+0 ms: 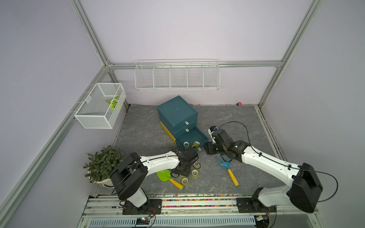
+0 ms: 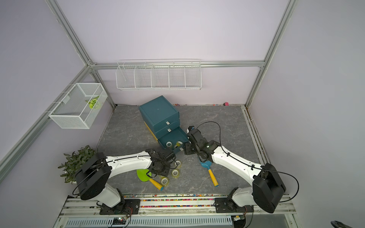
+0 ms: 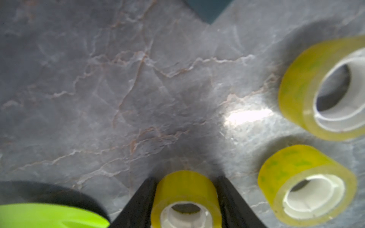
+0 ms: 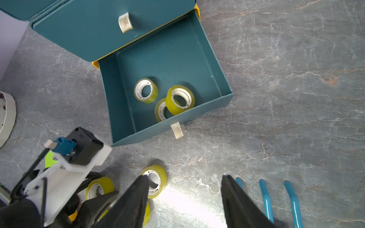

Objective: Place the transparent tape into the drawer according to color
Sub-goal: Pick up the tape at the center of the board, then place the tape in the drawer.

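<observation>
Pinched between the fingers of my left claw (image 3: 185, 178), one yellow-green tape roll (image 3: 185, 191) rests on the surface (image 3: 118, 98). On one flank a loose roll (image 3: 286, 167) lies just beside it, with a second loose roll (image 3: 296, 88) past that. The green shovel (image 3: 49, 216) crowds the other flank. Ahead I see bare surface up to the drawer (image 4: 167, 59). My right claw (image 4: 184, 176) gapes empty, the blue rake (image 4: 265, 197) just beside one finger. That bottom drawer, pulled out, holds three rolls (image 4: 153, 97); the two drawers above (image 4: 79, 33) are closed. Count: seven rolls, one shovel, one rake.
</observation>
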{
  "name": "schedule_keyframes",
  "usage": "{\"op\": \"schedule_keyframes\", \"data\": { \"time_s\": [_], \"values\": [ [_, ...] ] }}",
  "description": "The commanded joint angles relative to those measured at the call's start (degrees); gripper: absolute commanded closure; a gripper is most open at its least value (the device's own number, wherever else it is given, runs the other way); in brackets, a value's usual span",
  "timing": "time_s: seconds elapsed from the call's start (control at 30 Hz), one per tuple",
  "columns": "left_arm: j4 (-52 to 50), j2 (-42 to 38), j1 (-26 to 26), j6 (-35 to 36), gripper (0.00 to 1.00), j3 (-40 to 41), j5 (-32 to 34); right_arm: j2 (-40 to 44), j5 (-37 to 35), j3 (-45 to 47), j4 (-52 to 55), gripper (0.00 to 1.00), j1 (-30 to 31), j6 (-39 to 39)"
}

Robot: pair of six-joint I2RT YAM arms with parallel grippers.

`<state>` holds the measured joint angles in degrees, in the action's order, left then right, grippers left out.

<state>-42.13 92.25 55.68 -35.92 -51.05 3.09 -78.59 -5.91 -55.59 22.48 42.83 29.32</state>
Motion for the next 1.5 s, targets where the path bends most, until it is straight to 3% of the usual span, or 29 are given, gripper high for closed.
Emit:
{"op": "schedule_keyframes", "data": {
  "time_s": [0.0,0.33,0.5,0.63,0.87,1.23,1.47],
  "values": [
    [-1.2,1.2,0.2,0.1,0.54,0.0,0.4,-0.1,-1.0,-1.2,1.1,0.36,0.0,0.4],
    [-11.7,-6.6,-0.6,1.0,0.58,-11.8,11.1,1.2,-2.1,-1.0,1.6,0.36,-0.1,0.4],
    [-10.0,-7.6,-3.4,4.4,0.58,-19.4,15.3,2.5,-2.7,-0.2,1.7,0.36,-0.3,0.7],
    [-5.7,-4.0,-6.6,6.2,0.58,-24.3,17.9,3.4,-3.4,1.0,1.4,0.36,-0.4,1.4],
    [-1.3,4.0,-6.9,6.5,0.58,-29.3,23.4,5.6,-4.0,3.8,1.1,0.36,-0.4,2.2],
    [2.1,14.4,-7.1,5.7,0.56,-34.3,21.4,6.3,-1.3,7.6,-1.4,0.36,-0.4,2.2],
    [1.1,20.0,-7.6,6.0,0.47,-39.4,19.3,6.2,1.2,9.1,-1.9,0.36,-0.4,2.8]
  ]
}}
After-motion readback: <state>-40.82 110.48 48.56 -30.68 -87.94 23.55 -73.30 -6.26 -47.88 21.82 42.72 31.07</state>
